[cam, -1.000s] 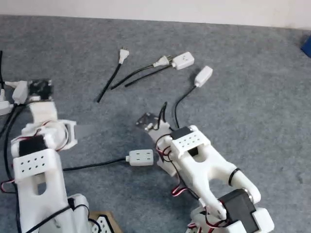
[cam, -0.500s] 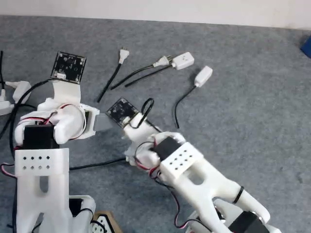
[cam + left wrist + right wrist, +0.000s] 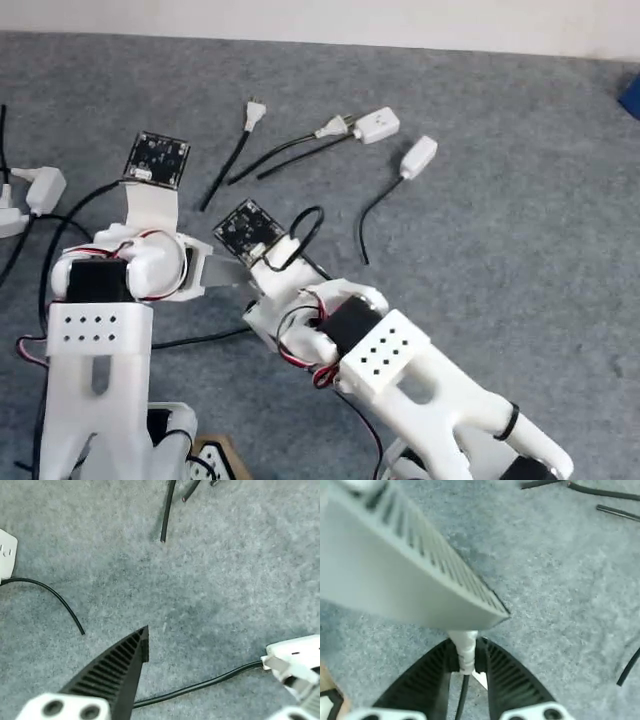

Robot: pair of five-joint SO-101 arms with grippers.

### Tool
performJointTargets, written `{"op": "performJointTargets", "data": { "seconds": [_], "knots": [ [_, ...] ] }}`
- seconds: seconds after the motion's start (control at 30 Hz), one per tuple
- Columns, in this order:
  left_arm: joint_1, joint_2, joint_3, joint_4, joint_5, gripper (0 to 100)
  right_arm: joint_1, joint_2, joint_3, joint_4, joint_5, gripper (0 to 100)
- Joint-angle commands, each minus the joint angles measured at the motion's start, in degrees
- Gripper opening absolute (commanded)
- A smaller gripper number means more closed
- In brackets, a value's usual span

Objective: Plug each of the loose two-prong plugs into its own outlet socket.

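the right gripper is clamped on the white plug at its cord end, holding it up. the left gripper, jaws apart, hangs just beside the plug. next it likely must take the loose plug, close by in the right gripper.

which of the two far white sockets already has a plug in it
The squarer socket, with the white plug seated in its end; the slimmer socket nearby has none.
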Motion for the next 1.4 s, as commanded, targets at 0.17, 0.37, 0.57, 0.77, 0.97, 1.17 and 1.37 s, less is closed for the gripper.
{"op": "performJointTargets", "data": {
  "seconds": [0.17,0.37,0.57,0.77,0.97,1.17,1.37],
  "knots": [
    [0.66,-0.22,2.33,-2.90,-0.70,49,1.54,-2.86,-2.86,1.71,-2.11,0.6],
    [0.57,-0.13,9.01,-8.62,-0.79,49,2.95,-2.86,-8.75,8.57,-1.05,0.6],
    [0.57,-0.04,10.24,-9.93,-0.79,49,3.21,-2.86,-15.78,16.13,-0.09,0.6],
    [0.57,0.04,10.77,-10.02,-0.79,49,3.30,-2.86,-16.22,17.27,0.09,0.6],
    [-3.12,-0.04,9.63,-11.87,-0.79,49,3.91,-2.77,-11.47,19.47,3.69,0.6],
    [-5.85,0.04,8.92,-13.10,-0.79,49,8.84,-2.77,-5.85,19.82,7.30,0.6],
    [-5.93,0.04,9.01,-13.10,-0.79,49,23.25,-2.77,-1.19,19.21,12.66,0.6]
  ]
}}
